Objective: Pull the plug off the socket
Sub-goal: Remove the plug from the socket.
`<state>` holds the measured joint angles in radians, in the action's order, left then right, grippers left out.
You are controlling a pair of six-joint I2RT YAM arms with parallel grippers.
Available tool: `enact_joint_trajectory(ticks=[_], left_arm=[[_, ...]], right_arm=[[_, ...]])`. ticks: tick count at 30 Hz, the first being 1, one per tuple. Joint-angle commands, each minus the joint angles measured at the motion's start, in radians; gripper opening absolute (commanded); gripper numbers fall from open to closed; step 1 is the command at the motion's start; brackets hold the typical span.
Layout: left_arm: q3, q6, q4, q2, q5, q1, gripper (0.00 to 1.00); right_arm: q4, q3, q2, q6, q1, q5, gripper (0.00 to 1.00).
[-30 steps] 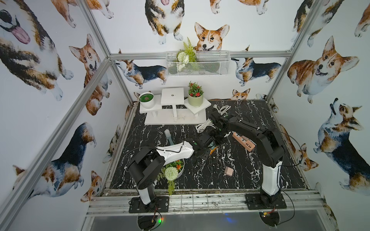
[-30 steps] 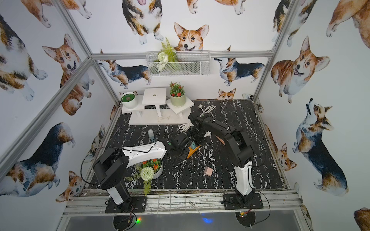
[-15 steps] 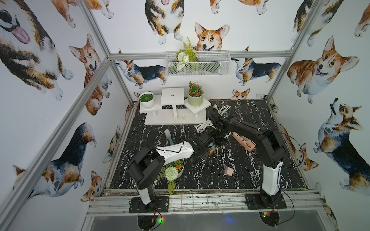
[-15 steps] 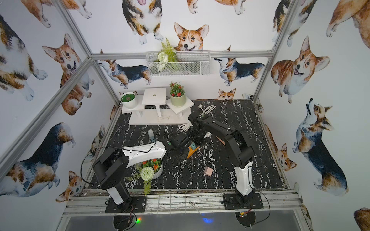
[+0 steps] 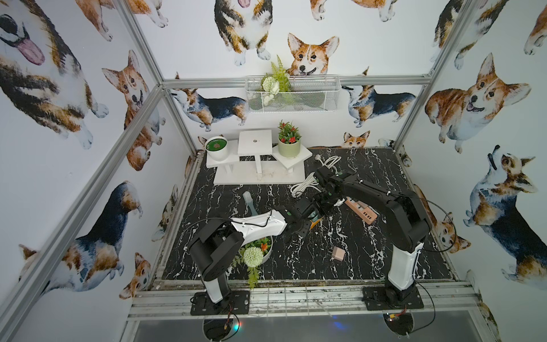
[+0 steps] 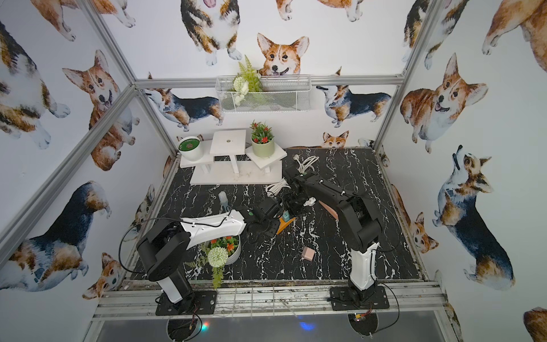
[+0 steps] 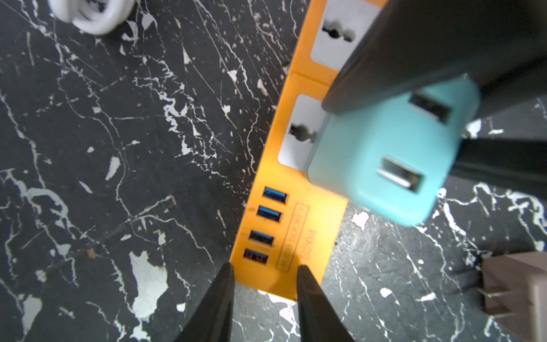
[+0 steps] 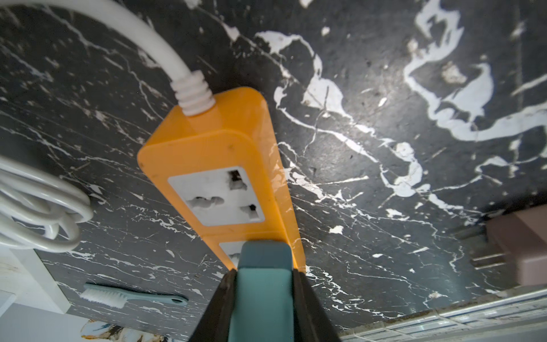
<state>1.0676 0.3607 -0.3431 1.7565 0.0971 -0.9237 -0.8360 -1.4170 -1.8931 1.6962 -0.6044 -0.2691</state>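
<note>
Blk marble tabletop [image 5: 370,260] w/ orange socket strip [image 8: 207,148], pink adapter [image 5: 338,253], toothbrush [image 8: 133,297].

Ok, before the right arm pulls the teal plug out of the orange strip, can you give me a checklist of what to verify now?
1. The right claw is closed on the teal plug, both sides: ok.
2. The plug sits against a socket of the orange strip: ok.
3. The left claw holds the strip down: cannot tell; it stands at the USB ports.
4. The white cable lies clear of the plug: ok.
5. The loose pink adapter lies apart from the strip: ok.
</note>
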Motion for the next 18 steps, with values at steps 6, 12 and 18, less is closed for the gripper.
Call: enact_joint_trajectory(ticks=[6, 12, 18], left_arm=[[-0.009, -0.028, -0.056, 0.033, -0.055, -0.009, 0.36], [-0.010, -0.033, -0.043, 0.033, -0.060, -0.013, 0.36], [0.023, -0.044, -0.039, 0.055, -0.081, -0.018, 0.36]], right_arm=[[0.177, 0.043, 0.022, 0.085, 0.051, -0.245, 0.00], [0.194, 0.071, 0.026, 0.081, 0.064, -0.276, 0.00], [0.263, 0.136, 0.055, 0.121, 0.070, -0.290, 0.00]])
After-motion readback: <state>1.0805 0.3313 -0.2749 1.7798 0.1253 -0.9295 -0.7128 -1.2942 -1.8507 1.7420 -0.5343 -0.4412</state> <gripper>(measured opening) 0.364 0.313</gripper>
